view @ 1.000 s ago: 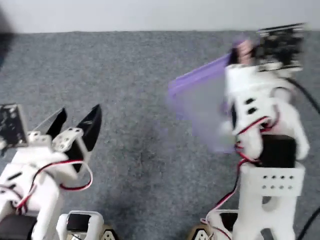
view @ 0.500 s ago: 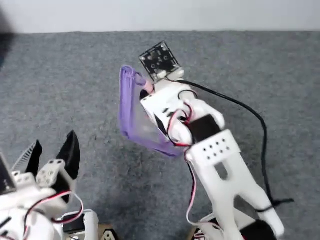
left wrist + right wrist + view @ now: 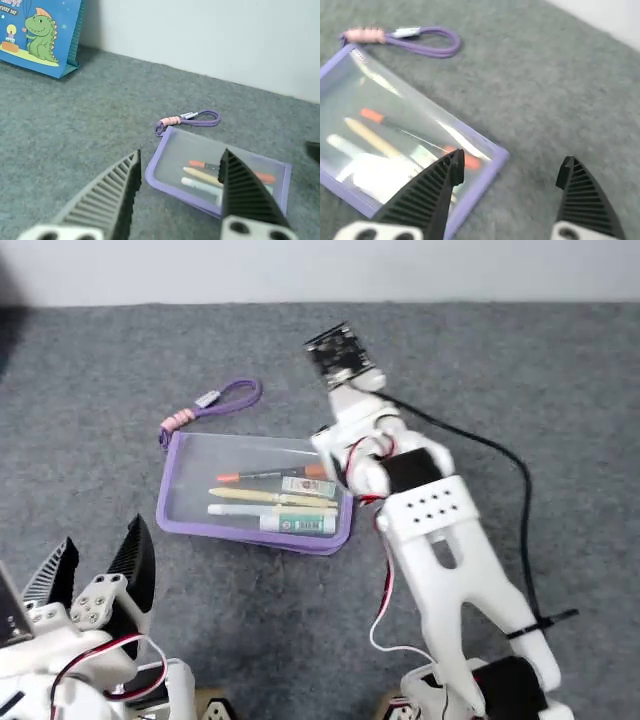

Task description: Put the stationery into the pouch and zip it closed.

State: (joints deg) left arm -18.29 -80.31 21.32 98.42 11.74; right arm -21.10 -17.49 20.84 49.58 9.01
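Observation:
The clear pouch (image 3: 255,495) with purple edging lies flat on the grey mat, holding several pens (image 3: 275,502) and pencils. Its purple strap (image 3: 215,400) with a pink bead section curls on the mat beyond one corner. My right gripper (image 3: 511,165) hovers open above the pouch's (image 3: 395,135) far right corner, gripping nothing; in the high view the right arm (image 3: 425,505) stands beside the pouch's right end. Down near the front left, my left gripper (image 3: 100,540) is open and empty, well short of the pouch (image 3: 220,172), which shows between its fingers (image 3: 125,180).
A blue bag with a dinosaur picture (image 3: 40,35) stands against the pale wall at the far left. A black cable (image 3: 500,455) trails over the mat to the right of the right arm. Bare grey mat (image 3: 100,390) surrounds the pouch.
The right arm swung the lifted pouch from the far right to the centre, let it go and opened; the pouch now lies flat. The left gripper drew back toward the front edge.

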